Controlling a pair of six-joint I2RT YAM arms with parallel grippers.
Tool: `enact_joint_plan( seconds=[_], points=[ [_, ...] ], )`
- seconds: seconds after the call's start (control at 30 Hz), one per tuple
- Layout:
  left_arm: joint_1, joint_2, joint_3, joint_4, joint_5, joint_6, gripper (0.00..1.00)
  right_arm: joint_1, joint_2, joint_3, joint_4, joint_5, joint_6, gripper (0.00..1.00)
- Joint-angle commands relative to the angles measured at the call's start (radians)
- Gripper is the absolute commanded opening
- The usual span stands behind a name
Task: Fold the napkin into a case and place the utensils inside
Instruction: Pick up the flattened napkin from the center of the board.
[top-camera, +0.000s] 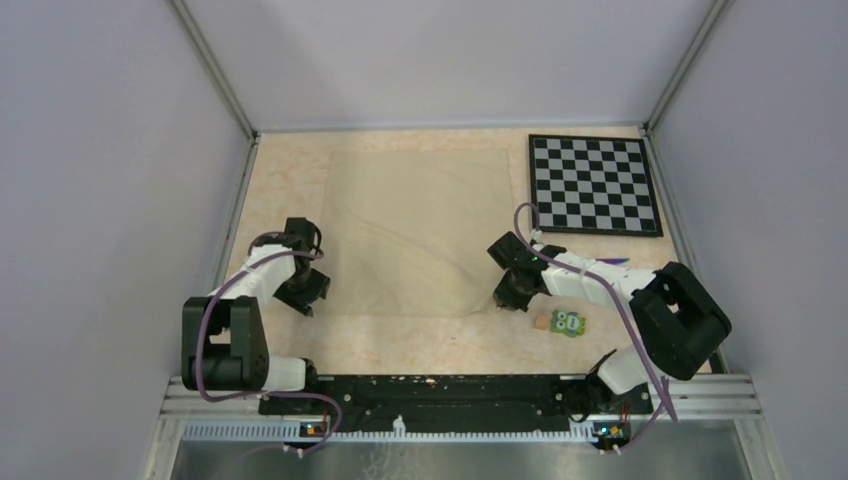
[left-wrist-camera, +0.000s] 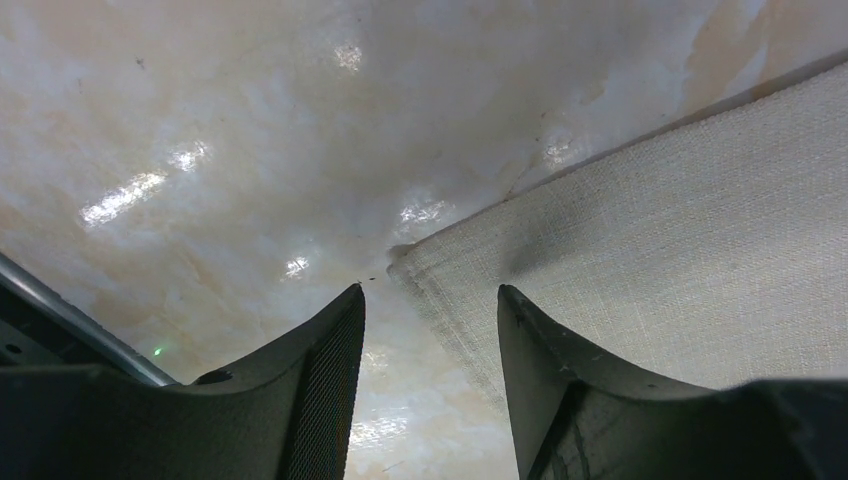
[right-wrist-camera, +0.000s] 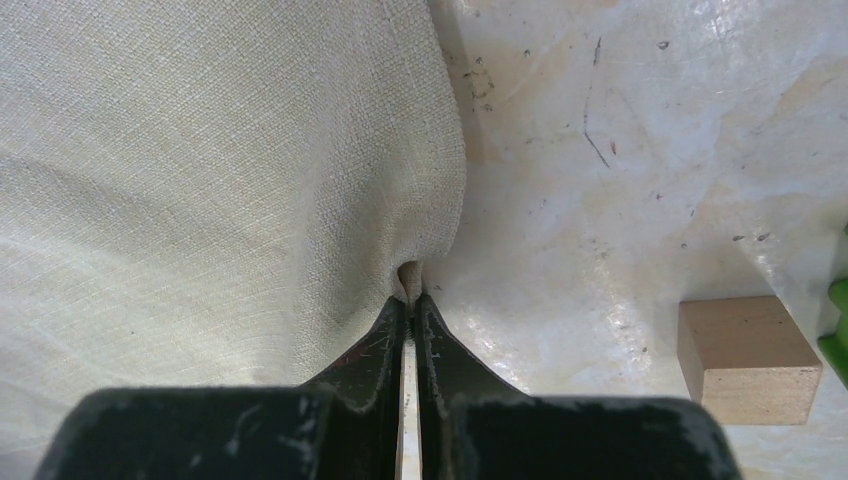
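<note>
Table (top-camera: 290, 170): speckled tan, fills the middle of the top view.

Napkin (top-camera: 420, 225): centre of the frame, spread open as a single layer, no fold made yet, so no case exists. Its lower right corner is drawn into a peak, with creases running up from it.

Chessboard (top-camera: 594, 184): upper right, just beside the napkin's right edge, not touching it as far as I can tell.

Right fingers (right-wrist-camera: 385, 340): closed tight, with a small pinch of the napkin's lower right corner caught at the tips. Only a little cloth is in the bite.

Left fingers (left-wrist-camera: 325, 380): roughly half open, holding nothing. They straddle the napkin's lower left corner, one finger over cloth, the other over bare table. I cannot tell whether the tips touch the surface.

Green block (top-camera: 570, 323) and wooden block (right-wrist-camera: 748, 357): lower right, near the right fingers, clear of the cloth.

Utensils (top-camera: 613, 261): only a thin purplish sliver shows beside the right forearm, too small to tell more.

Risks, as judged:
- The shallow right pinch could slip once the corner is lifted, dropping the fold.
- The left fingers could close on table only, or push the corner away, since thin cloth lies flat.
- If one side lifts alone, the fold will skew and the napkin may drag toward the chessboard.
- The right arm's sweep could knock the blocks or the sliver.
</note>
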Motion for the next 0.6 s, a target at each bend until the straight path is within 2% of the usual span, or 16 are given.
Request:
enact_joint_plan(
  seconds=[0.0,0.33,0.4,0.57],
  points=[
    [0.004,0.003,-0.041,0.067,0.0,0.013,0.57,-0.006,0.011,-0.026,-0.005,0.001,0.002,0.0],
    [0.078,0.049,-0.121,0.122,0.008,0.003,0.51,-0.008,0.003,-0.023,-0.018,0.001,0.01,0.0],
    [0.09,0.058,-0.133,0.14,0.017,0.01,0.47,-0.008,-0.001,-0.022,-0.023,0.006,0.011,0.0],
    [0.108,0.043,-0.159,0.176,0.03,0.019,0.28,-0.009,-0.014,-0.02,-0.024,0.025,0.005,0.0]
  ],
)
